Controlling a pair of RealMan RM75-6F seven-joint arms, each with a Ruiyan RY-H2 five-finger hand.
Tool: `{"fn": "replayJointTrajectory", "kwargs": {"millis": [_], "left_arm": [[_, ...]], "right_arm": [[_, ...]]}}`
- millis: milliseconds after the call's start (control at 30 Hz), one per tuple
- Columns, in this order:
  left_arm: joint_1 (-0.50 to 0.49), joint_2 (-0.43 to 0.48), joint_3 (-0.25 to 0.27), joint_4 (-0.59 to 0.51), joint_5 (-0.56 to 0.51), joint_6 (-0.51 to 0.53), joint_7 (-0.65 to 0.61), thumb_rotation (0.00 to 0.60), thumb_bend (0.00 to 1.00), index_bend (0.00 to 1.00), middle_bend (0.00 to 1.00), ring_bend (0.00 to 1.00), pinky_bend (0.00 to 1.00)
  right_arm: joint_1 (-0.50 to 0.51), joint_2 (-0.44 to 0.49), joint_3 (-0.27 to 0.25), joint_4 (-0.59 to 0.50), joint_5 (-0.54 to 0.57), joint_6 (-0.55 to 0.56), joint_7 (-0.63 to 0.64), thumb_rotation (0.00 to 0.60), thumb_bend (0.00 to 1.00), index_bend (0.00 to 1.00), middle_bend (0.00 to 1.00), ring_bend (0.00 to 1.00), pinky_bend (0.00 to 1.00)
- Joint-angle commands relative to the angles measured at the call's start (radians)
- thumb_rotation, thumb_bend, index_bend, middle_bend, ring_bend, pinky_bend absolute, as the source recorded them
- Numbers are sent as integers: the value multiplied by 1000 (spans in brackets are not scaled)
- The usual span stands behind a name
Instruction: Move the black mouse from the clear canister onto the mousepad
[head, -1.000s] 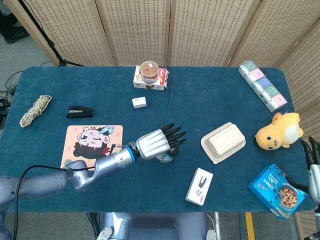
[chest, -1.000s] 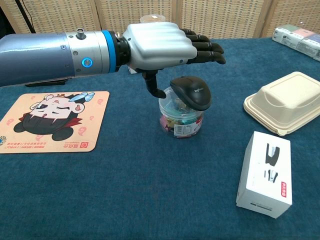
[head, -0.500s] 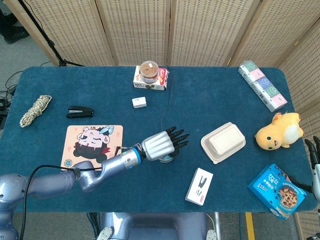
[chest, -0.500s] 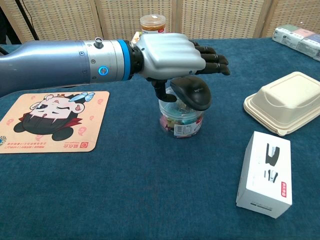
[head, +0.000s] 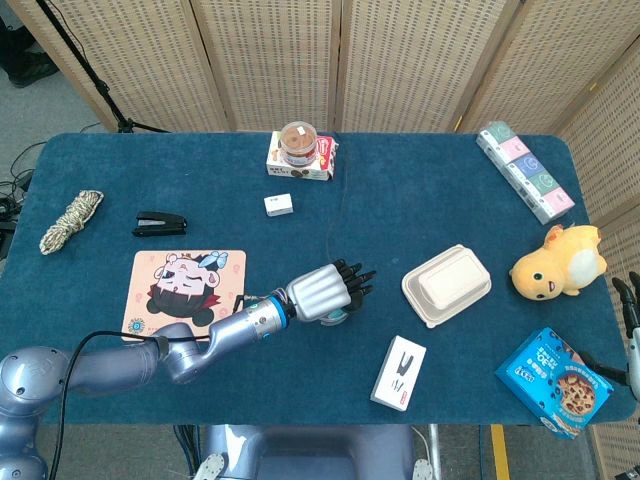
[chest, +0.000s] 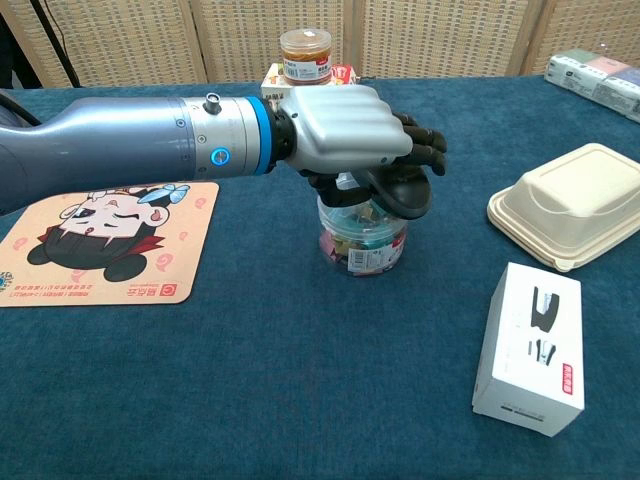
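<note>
While the mouse (chest: 398, 190) is still sitting on top of the canister (chest: 362, 240), the left hand (chest: 345, 135) is lowering onto it, fingers (chest: 420, 140) now curling over its top where they were stretched flat 1 second ago. Lifting toward the mousepad (chest: 100, 255) is probably coming next. The right hand (head: 630, 320) is idling at the table (head: 420, 205) edge, its fingers too cropped to judge.

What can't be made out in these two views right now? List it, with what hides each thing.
- Black mouse: chest view, mostly under the left robot hand; whether the fingers actually grip it is unclear. In head view the hand hides most of it.
- Clear canister: head view, almost fully under the same hand.
- Right robot hand: head view, cut off by the right edge; open or shut unreadable.
- Mousepad: chest view, its top edge hidden by the forearm.
</note>
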Motion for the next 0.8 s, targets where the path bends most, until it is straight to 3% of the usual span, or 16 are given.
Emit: {"fn": "replayJointTrajectory", "kwargs": {"millis": [33, 233, 433, 633, 800], "left_arm": [[-2, -5, 6, 6, -4, 3, -1, 600, 503, 202, 170, 224, 356], [-1, -15, 18, 20, 8, 44, -11, 600, 503, 279, 277, 317, 372], [0, -5, 26, 19, 38, 97, -25, 600, 503, 306, 303, 339, 372], [21, 73, 55, -46, 105, 185, -72, 600, 503, 307, 304, 341, 372], [85, 189, 134, -86, 198, 308, -136, 600, 503, 307, 304, 341, 372]], "right_arm": [[0, 1, -1, -1, 0, -2, 5, 600, 0, 0, 0, 0, 0], [0, 2, -2, 0, -4, 1, 7, 600, 0, 0, 0, 0, 0], [-1, 3, -3, 0, -5, 1, 11, 600, 0, 0, 0, 0, 0], [0, 4, -6, -1, -6, -2, 12, 600, 0, 0, 0, 0, 0], [0, 3, -11, -5, -12, -5, 6, 600, 0, 0, 0, 0, 0]]}}
